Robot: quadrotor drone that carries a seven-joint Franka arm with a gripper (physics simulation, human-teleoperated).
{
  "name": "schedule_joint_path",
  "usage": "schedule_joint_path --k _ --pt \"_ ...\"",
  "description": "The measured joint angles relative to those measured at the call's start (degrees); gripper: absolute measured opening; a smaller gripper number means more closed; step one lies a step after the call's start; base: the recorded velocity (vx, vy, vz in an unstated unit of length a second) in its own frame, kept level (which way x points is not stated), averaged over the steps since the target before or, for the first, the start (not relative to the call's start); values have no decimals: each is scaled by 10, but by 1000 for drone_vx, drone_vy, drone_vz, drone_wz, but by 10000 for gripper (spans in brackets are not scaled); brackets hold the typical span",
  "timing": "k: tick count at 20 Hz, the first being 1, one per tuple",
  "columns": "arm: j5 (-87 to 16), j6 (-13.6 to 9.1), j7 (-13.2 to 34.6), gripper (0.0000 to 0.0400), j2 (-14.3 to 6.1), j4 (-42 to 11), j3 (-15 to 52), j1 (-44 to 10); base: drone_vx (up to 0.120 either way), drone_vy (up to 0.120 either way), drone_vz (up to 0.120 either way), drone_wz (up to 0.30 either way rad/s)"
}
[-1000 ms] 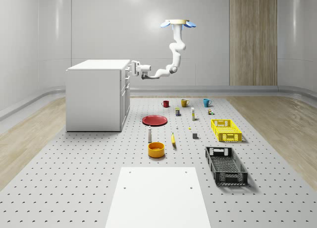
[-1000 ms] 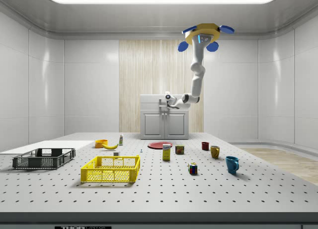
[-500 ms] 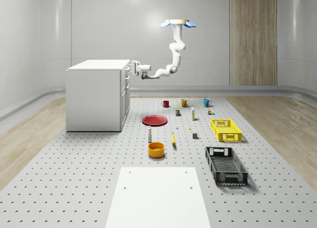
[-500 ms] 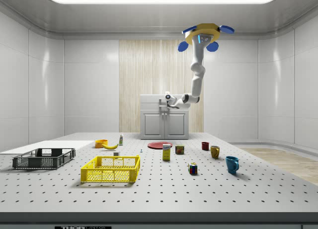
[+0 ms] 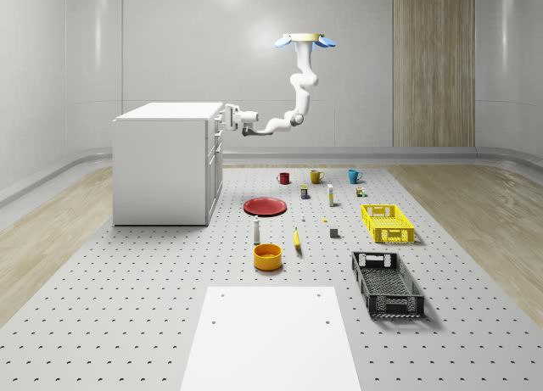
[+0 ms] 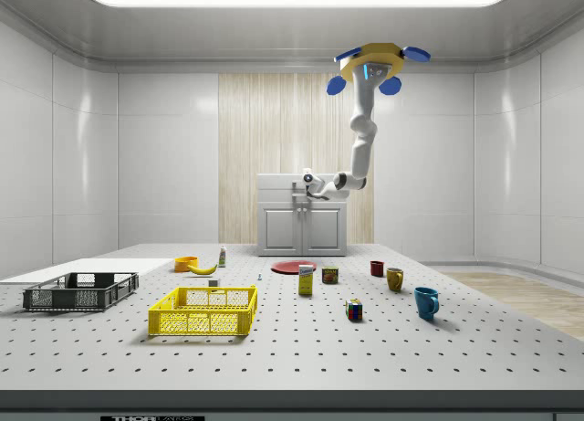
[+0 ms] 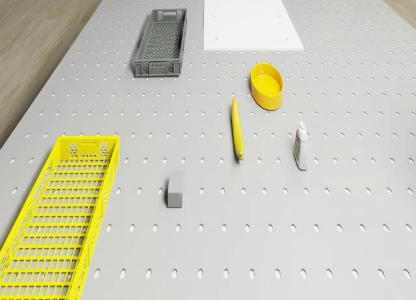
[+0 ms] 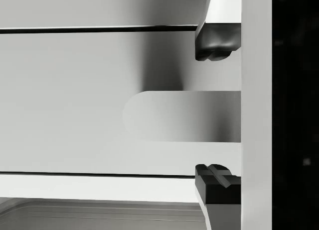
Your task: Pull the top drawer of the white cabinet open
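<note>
Top drawer (image 8: 99, 100) of the white box-shaped cabinet (image 5: 161, 166) is faced squarely in the wrist view, its smooth matte front bounded by two thin dark seams, with a rounded pale handle (image 8: 182, 116) running across it. The two-finger gripper (image 8: 218, 110) is set at this handle with one dark, ridged fingertip (image 8: 214, 43) on each side of it; the fingers are spread wider than the handle and no contact is seen, so nothing is held. In the whole-scene view the gripper (image 5: 227, 118) is seen right at the cabinet's upper front edge, at the end of the white jointed arm (image 5: 293, 103), which is hung from the yellow, blue-rotored drone (image 5: 305, 41). The drone is seen hovering high above the grey perforated table (image 5: 127, 289), beside the cabinet and roughly over the red round plate (image 5: 265, 206). The cabinet stands on the table at the whole-scene view's left, all its fronts apparently flush.

The step in hand is judged to be the grasp, with the approach done. Next, the fingers should be closed on the handle, and then a straight pull away from the cabinet front is called for.
</note>
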Motion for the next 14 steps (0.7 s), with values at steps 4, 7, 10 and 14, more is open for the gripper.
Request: schedule_joint_path --k 4,7,10,14 --pt "-5 -2 3 305 4 4 -2 -2 0 0 0 0" --pt "-7 -3 4 305 6 6 -3 -4 0 0 0 0" --pt "-8 -3 5 305 7 7 -3 -6 0 0 0 0" --pt "-10 -3 6 305 8 8 -3 -7 0 0 0 0"
